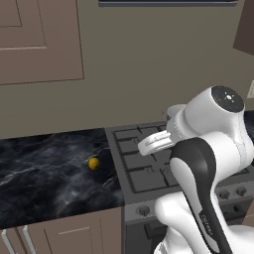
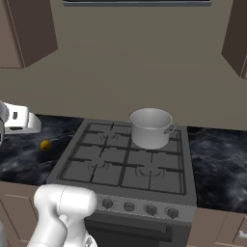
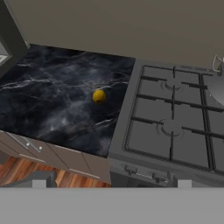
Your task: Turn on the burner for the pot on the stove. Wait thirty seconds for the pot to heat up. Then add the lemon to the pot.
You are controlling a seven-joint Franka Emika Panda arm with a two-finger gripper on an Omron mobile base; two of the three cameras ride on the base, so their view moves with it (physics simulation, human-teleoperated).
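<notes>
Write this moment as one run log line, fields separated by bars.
pot: stove back right burner | lemon: counter left of stove, untouched | gripper: open, empty, hovering

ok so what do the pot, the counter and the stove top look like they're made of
Pot: looks like brushed or polished steel, silver-grey with a soft sheen on its wall.
Counter: looks like polished black marble or a similar stone, with white veining; could be a laminate imitation.
Stove top: matte dark grey grate, probably cast iron or coated metal, with no shine.
</notes>
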